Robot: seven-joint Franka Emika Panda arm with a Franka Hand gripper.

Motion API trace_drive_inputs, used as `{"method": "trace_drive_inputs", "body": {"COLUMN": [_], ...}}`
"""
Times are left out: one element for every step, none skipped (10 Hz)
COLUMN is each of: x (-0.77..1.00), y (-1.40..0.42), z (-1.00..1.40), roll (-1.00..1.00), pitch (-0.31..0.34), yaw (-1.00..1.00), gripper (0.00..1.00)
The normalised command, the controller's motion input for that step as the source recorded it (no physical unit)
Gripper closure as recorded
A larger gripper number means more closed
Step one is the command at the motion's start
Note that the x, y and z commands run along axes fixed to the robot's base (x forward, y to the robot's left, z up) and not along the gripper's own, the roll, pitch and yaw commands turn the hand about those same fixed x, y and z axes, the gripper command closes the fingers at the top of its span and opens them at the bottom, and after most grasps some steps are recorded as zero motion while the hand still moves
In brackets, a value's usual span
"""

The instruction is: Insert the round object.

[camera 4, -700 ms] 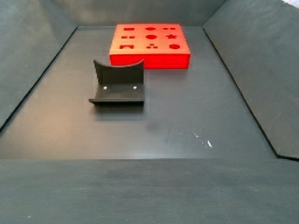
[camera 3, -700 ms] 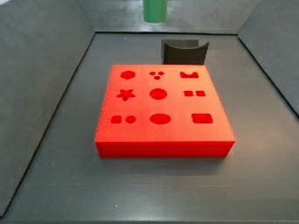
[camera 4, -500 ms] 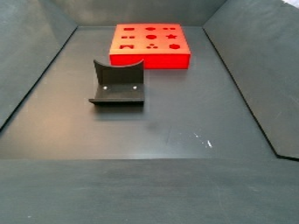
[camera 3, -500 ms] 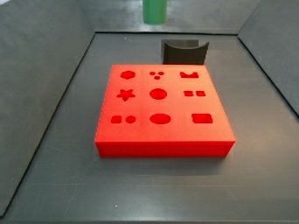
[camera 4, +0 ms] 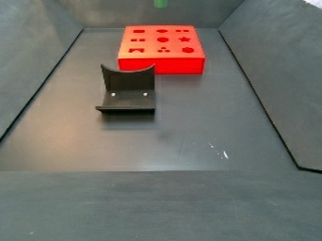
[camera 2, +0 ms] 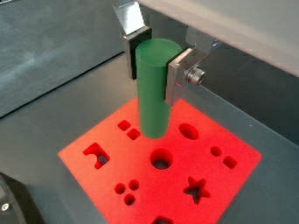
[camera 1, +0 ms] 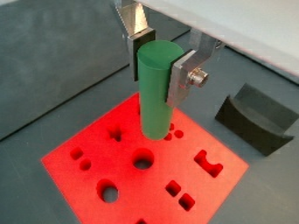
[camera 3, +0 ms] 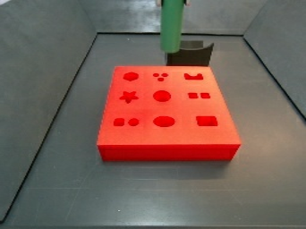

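The green cylindrical peg point(camera 1: 156, 96) is upright and gripped near its top between the two silver fingers of my gripper point(camera 1: 160, 59); both wrist views show it point(camera 2: 152, 87). It hangs above the red block point(camera 1: 122, 162), whose top has several shaped holes, some of them round point(camera 2: 162, 158). In a side view the peg point(camera 3: 173, 25) comes down from the top edge over the far side of the block point(camera 3: 165, 112), clear of its surface. In a side view only the peg's tip point(camera 4: 161, 3) shows, above the block point(camera 4: 160, 47).
A dark grey curved holder point(camera 3: 189, 52) stands on the dark floor just beyond the block; it also shows in a side view point(camera 4: 127, 89) and in a wrist view point(camera 1: 257, 118). Sloped grey walls point(camera 3: 54, 98) enclose the floor.
The peg has come lower and shifted right in a side view, so more of its length shows. Block and holder have not moved.
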Motion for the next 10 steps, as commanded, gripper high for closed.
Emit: {"method": "trace_drive_inputs", "body": {"x": [0.12, 0.08, 0.09, 0.09, 0.1, 0.0, -0.06, -0.05, 0.0, 0.0], "y": [-0.07, -0.02, 0.0, 0.0, 0.0, -0.03, -0.12, -0.14, -0.14, -0.01], "z": [-0.48, -0.66, -0.73, -0.72, -0.71, -0.58, -0.5, -0.49, -0.4, -0.05], "roll": [0.0, 0.0, 0.0, 0.03, 0.09, 0.22, 0.21, 0.23, 0.22, 0.02], "pitch": [-0.156, -0.23, -0.253, -0.247, -0.229, -0.156, -0.124, -0.124, -0.101, 0.0], "yaw": [0.0, 0.03, 0.01, 0.02, 0.02, 0.03, 0.0, 0.0, 0.0, 0.0], "gripper": [1.0, 1.0, 1.0, 1.0, 1.0, 1.0, 1.0, 1.0, 1.0, 1.0]}}
